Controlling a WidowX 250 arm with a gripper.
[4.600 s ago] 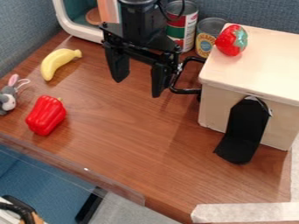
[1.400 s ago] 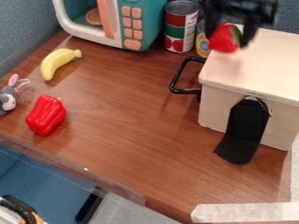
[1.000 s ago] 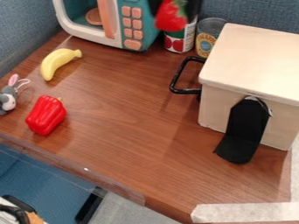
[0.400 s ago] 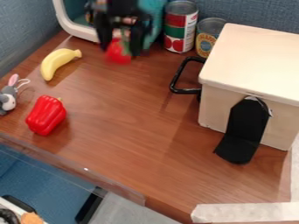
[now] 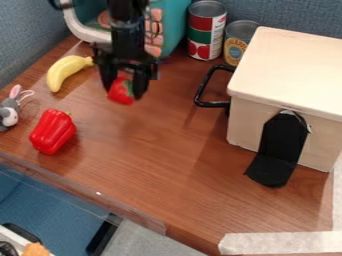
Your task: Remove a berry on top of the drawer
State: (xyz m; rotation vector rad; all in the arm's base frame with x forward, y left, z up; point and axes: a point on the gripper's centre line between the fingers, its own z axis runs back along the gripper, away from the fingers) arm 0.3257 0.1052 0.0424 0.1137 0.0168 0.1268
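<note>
The berry (image 5: pixel 120 95) is held in the hand (image 5: pixel 123 93) in the upper left of the frame, pinched between its two black fingers, with the red body and a bit of green leaf left exposed. The arm (image 5: pixel 127 30) is brought in from the top edge, and the hand is pointed downward over the counter (image 5: pixel 153 160). The counter is not touched by the berry. The berry is kept well apart from the drawer (image 5: pixel 287 75), a pale wooden box placed at the right of the frame; a black handle (image 5: pixel 200 95) is fitted on its left side, and a black curved piece (image 5: pixel 277 145) is set against its front.

A toy microwave (image 5: pixel 173 25) in teal and white is partly covered by the arm at the top left. To its right, two cans are stood upright near each other: a taller can (image 5: pixel 206 30) and a shorter can (image 5: pixel 238 42), the latter placed beside the drawer. A yellow banana (image 5: pixel 63 71) is laid just left of the hand. Below it, a red pepper (image 5: pixel 52 131) is placed, and a grey plush toy (image 5: pixel 9 112) is found at the left edge. Pale tape (image 5: pixel 280 243) is stuck down at the lower right.
</note>
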